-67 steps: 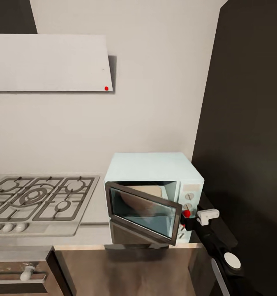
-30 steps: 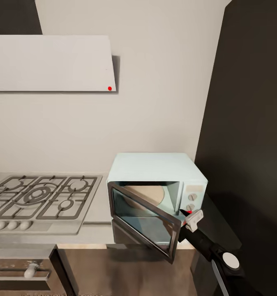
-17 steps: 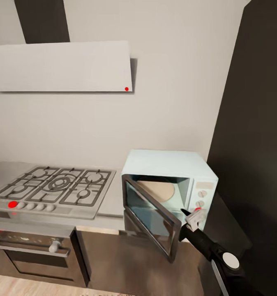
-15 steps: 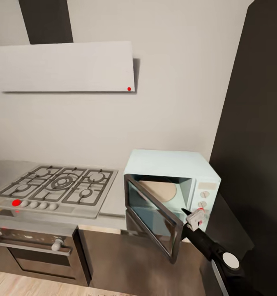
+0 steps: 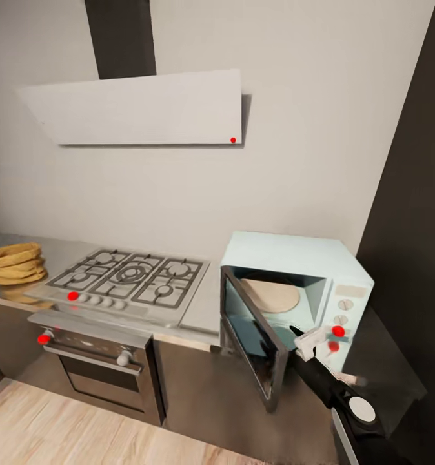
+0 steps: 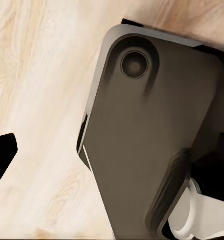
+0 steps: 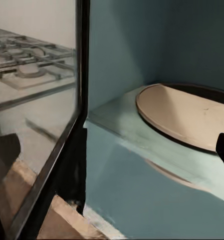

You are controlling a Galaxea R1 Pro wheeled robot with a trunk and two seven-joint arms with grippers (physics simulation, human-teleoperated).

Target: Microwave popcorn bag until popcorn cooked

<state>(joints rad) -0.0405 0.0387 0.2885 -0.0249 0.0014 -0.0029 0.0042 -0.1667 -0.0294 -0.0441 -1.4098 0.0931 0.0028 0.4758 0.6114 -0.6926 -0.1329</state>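
The tan-orange popcorn bag (image 5: 13,262) sits on the steel countertop (image 5: 56,253) at the far left, its ribbed sides and rolled rim showing; I cannot make out the popcorn. The mint-blue microwave (image 5: 295,284) stands at the right with its dark glass door (image 5: 248,336) swung wide open and a beige turntable (image 5: 270,294) inside. My right gripper (image 5: 306,340) hovers open just in front of the cavity, beside the door's free edge, holding nothing. In the right wrist view the turntable (image 7: 186,112) lies close ahead. A black fingertip (image 6: 2,156) of my open left gripper hangs over the wooden floor.
A grated gas hob (image 5: 130,276) with a steel oven (image 5: 101,374) under it lies between the bag and the microwave. A white range hood (image 5: 140,108) hangs above. A tall dark cabinet (image 5: 411,245) flanks the microwave's right side. My own dark base (image 6: 151,135) sits below the left gripper.
The camera has pulled back and swung left, bringing the popcorn bag, oven and floor into view. The microwave door stands wider open. My right gripper stays by the door's edge.
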